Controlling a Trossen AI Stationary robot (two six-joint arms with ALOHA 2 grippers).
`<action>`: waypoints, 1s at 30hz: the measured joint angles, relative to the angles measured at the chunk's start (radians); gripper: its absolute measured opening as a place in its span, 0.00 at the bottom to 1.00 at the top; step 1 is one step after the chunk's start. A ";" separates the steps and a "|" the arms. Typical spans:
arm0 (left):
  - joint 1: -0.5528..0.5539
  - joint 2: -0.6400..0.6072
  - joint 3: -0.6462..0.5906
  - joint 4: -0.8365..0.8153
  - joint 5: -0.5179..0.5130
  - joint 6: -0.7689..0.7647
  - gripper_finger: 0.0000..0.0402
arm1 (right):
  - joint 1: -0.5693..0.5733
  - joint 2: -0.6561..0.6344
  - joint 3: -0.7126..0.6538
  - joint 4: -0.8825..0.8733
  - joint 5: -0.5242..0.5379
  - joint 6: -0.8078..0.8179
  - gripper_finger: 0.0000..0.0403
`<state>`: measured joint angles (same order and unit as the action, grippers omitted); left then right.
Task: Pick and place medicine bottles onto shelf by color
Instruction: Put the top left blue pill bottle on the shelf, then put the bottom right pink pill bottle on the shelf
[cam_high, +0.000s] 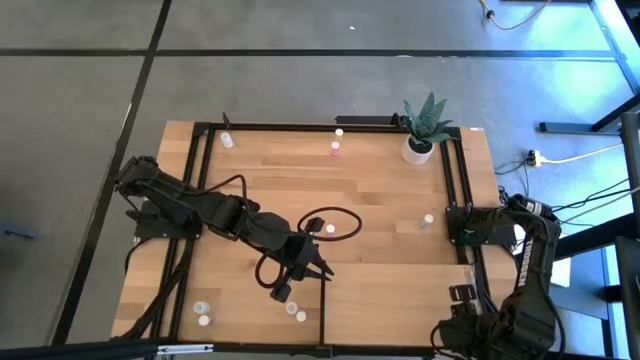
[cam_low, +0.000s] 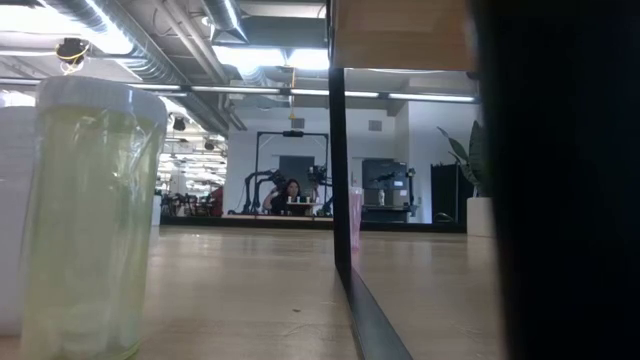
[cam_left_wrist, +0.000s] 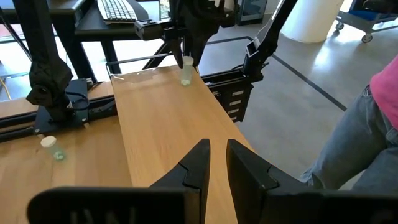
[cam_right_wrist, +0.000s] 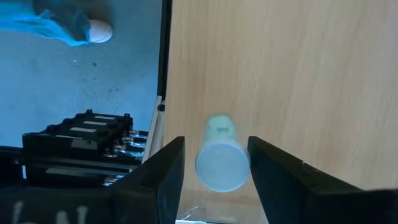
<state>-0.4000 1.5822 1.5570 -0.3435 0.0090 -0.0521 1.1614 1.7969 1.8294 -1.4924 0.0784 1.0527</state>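
From above, your right claw (cam_high: 458, 328) sits at the right edge of the tabletop (cam_high: 380, 190), its arm folded back along the frame, and the pale bottle (cam_high: 427, 219) you are after is between the claw's fingers and far closer to this arm than to the left one; the potted plant (cam_high: 424, 128) is at the far right corner and a pink bottle (cam_high: 335, 149) stands near the far edge, with more bottles scattered along the near edge. The left claw (cam_high: 318, 268) reaches to mid-tabletop, slightly open, on nothing, cables looped around it. At table height, a yellow-tinted bottle (cam_low: 85, 220) fills the near left of the picture, a dark upright post divides the view, and a person sits well back in the room. Through the left wrist, slightly parted fingers (cam_left_wrist: 196, 165) point across the wood toward the right arm, where a bottle (cam_left_wrist: 186, 70) hangs between that arm's claw tips, while a green-tinted one (cam_left_wrist: 52, 147) stands apart near the frame rail. Through the right wrist, you see the bottle (cam_right_wrist: 221, 158) cap-on between parted fingers (cam_right_wrist: 168, 171), its long axis running straight away from the camera; whether the pads touch its sides cannot be told. The shelf cannot be picked out with certainty in any view.
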 joint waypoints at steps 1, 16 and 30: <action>0.000 0.000 0.000 0.000 0.000 0.000 0.12 | 0.000 0.000 0.002 0.000 0.000 -0.001 0.44; 0.000 0.000 0.000 -0.002 0.000 0.000 0.12 | 0.000 0.000 0.004 -0.034 0.000 -0.001 0.44; 0.000 0.000 0.000 -0.005 0.000 0.000 0.12 | -0.001 -0.059 0.004 -0.047 0.025 0.012 0.44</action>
<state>-0.3996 1.5822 1.5573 -0.3483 0.0093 -0.0525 1.1606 1.7380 1.8336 -1.5391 0.1034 1.0645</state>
